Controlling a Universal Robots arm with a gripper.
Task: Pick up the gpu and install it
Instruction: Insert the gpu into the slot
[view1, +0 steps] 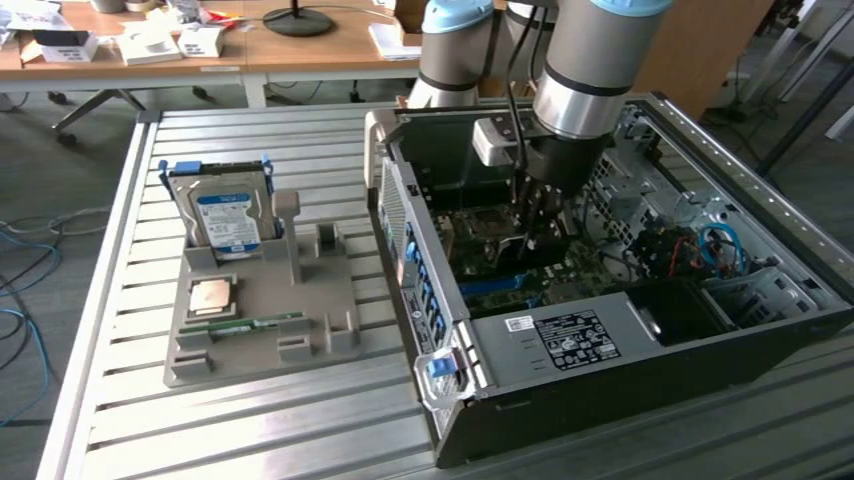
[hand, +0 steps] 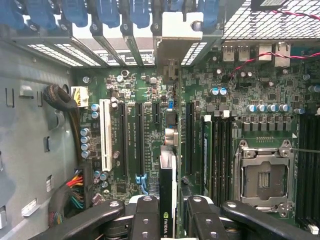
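Silver-bracketed gpu (hand: 168, 190) clamped edge-on in my pincer (hand: 170, 216), reaching straight ahead of it over the motherboard (hand: 135, 90) slots inside the computer case (view1: 601, 400); pickup done, seating, I judge, not yet complete.

A blue-labelled hard drive (view1: 227, 222) stands upright in a grey holder (view1: 304, 305).

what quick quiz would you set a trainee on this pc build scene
1. True or false: the gripper is shut on the gpu inside the computer case.
2. What stands upright in the gray holder? A) hard drive B) gpu C) fan
3. Fill in: the processor socket on the motherboard is ___.
Key: 1 true; 2 A; 3 empty.
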